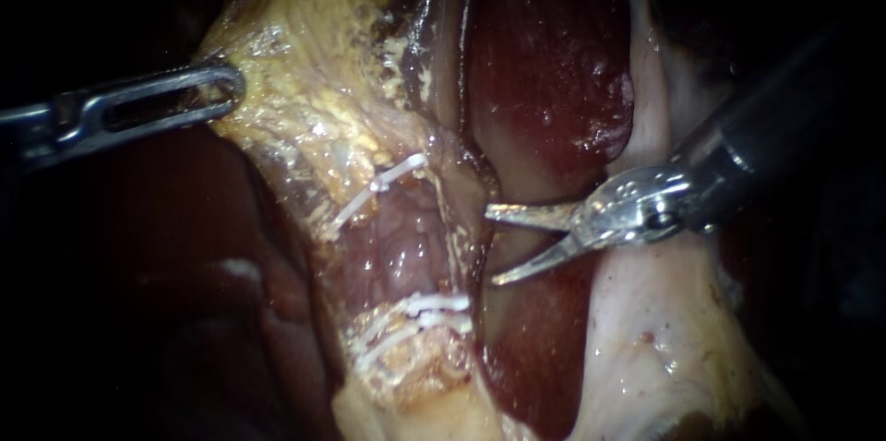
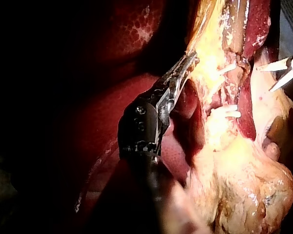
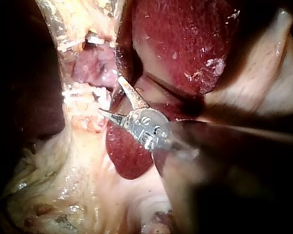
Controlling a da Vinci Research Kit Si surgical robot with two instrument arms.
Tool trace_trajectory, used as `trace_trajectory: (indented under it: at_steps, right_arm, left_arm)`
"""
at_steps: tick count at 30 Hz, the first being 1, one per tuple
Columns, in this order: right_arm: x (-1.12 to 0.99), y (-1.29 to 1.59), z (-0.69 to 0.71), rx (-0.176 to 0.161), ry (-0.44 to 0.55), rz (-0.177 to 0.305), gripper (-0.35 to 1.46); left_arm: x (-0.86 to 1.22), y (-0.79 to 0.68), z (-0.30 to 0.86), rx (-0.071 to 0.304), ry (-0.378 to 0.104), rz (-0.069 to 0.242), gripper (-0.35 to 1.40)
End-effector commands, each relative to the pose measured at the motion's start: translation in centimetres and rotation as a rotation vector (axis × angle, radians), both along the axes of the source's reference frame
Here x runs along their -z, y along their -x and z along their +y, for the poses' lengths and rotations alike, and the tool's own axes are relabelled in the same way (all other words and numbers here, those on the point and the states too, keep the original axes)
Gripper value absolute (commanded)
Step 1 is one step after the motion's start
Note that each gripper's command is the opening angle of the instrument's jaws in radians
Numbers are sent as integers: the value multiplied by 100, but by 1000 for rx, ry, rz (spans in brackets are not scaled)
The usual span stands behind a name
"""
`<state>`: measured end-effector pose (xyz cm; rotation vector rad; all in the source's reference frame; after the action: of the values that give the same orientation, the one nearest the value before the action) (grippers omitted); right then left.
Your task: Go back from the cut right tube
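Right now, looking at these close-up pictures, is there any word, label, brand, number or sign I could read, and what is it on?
No readable word, label, brand, number or sign shows in any view.
Slender silver metal left instrument: nothing legible.
Silver metal right instrument, curved pointed jaws open: nothing legible.
Thin white clips on the pale tissue, and the dark red liver: bare.

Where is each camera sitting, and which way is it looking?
Endoscope view: close to the tissue, facing the white clips; left tool enters from the left, right tool from the right.
Left wrist view: on the left arm, looking along its tool, shut on yellow tissue.
Right wrist view: on the right arm, looking along its open blades.
All three share the clips.
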<state>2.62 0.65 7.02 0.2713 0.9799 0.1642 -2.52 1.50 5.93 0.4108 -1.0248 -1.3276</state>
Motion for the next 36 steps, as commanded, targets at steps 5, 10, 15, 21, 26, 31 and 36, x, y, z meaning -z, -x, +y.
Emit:
trace_trajectory:
  at_steps: [5,10,15,21,26,31,36]
  right_arm:
    - [13,10,8,-17,24,-4,143]
    - [12,11,8,-19,22,-1,143]
    - [10,9,7,-15,20,2,143]
    - [9,9,6,-16,21,2,143]
    - [9,9,6,-16,21,2,143]
    - [9,9,6,-16,21,2,143]
    - [10,9,6,-15,21,2,143]
  left_arm:
    - [-3,4,-2,2,2,2,-35]
    - [-16,13,-7,9,10,8,-35]
    - [-42,33,-14,-14,6,9,-35]
    - [-77,68,-20,-54,-2,19,-35]
    - [-83,91,-21,-66,-6,12,-35]
    - [-84,91,-21,-68,-7,14,-35]
    - [-84,91,-21,-68,-7,14,-35]
